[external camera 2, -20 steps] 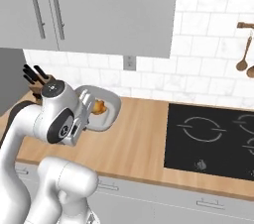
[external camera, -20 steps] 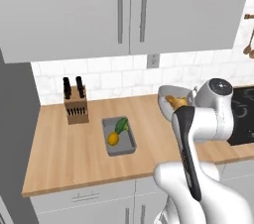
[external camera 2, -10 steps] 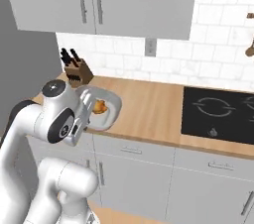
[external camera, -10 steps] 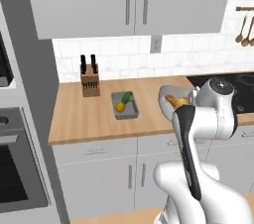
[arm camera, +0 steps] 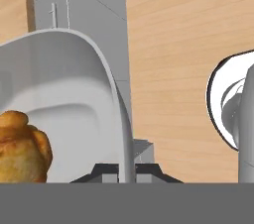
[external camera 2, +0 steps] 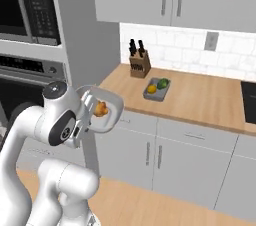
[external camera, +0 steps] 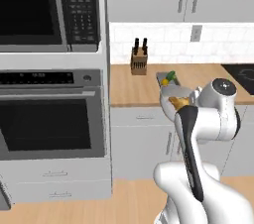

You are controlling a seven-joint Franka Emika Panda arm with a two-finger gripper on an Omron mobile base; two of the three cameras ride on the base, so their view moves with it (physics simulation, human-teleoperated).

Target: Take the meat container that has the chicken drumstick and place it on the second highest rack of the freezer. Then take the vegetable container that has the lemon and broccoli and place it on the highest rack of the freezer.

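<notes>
Gripping meat container (external camera 2: 106,111) rim, claw (arm camera: 126,171) clamped.

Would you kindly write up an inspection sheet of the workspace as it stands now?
Surface: wooden counter, bare toward the right.
Job's things: meat container with chicken drumstick held off the counter; vegetable container with lemon and broccoli on the counter.
Clutter: knife block by the wall.
End effector: shut on the meat container's rim.
Cables: nothing seen.
Surroundings: microwave over oven, upper cabinets, cooktop edge.
</notes>
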